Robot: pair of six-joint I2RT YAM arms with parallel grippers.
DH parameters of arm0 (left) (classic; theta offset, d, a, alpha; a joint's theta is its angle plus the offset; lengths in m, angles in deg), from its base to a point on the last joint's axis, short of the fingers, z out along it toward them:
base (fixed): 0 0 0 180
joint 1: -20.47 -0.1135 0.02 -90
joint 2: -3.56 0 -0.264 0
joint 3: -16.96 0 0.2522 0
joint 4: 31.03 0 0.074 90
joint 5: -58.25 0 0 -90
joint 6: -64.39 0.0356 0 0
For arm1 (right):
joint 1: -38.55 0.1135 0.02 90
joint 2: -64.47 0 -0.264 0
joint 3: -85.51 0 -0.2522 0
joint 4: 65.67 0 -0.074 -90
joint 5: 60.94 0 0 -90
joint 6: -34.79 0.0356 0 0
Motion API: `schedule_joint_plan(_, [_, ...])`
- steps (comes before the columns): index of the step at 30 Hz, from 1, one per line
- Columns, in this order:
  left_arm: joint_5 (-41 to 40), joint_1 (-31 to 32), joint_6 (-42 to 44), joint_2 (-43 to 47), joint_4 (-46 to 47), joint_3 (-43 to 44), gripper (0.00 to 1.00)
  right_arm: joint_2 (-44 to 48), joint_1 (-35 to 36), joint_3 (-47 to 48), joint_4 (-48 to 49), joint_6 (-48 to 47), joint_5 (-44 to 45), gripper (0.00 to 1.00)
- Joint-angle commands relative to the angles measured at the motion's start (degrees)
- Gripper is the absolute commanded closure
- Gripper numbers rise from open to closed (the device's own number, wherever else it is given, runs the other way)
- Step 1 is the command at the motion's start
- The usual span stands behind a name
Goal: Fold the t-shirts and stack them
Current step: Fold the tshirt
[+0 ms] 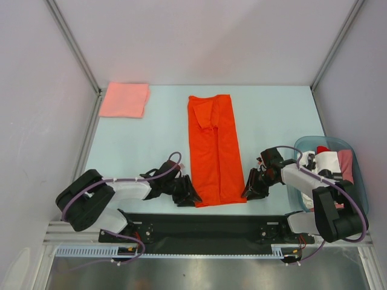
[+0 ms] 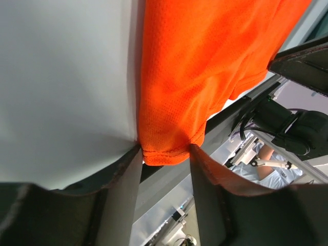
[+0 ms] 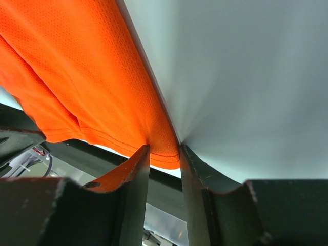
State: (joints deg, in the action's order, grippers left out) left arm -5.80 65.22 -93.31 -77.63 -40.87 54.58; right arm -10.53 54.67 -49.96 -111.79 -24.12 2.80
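Orange-red t-shirt (image 1: 213, 151) lies mid table (image 1: 139, 139), folded long. Your left gripper (image 2: 165, 148) and right gripper (image 3: 164, 147) straddle near hem corners; can't tell if pinched. Cloth soft, light, floppy. Hold corners.

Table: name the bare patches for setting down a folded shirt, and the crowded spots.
Bare: between the pink folded shirt and the orange shirt; between the orange shirt and the tub. Crowded: the near edge, where the left gripper and right gripper flank its hem.
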Motion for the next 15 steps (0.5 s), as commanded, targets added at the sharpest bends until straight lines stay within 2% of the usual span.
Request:
schedule_joint_plan(1, [-6.0, 0.6, 0.8, -3.7, -8.0, -2.2, 0.53, -0.2, 0.5, -1.3, 1.3, 0.1, 1.8, 0.64])
schedule_joint_plan(3, [-6.6, 0.6, 0.5, -3.5, -9.0, -2.5, 0.55, -0.4, 0.7, -1.4, 1.3, 0.1, 1.7, 0.65])
schedule_joint_plan(8, [-8.1, 0.6, -0.9, -1.4, -10.0, -3.9, 0.55, -0.1, 0.8, -1.6, 1.1, 0.0, 1.8, 0.65])
schedule_joint_plan(15, [-7.3, 0.6, 0.3, -5.2, -8.8, -2.5, 0.55, -1.5, 1.4, -1.8, 1.9, 0.0, 1.5, 0.65])
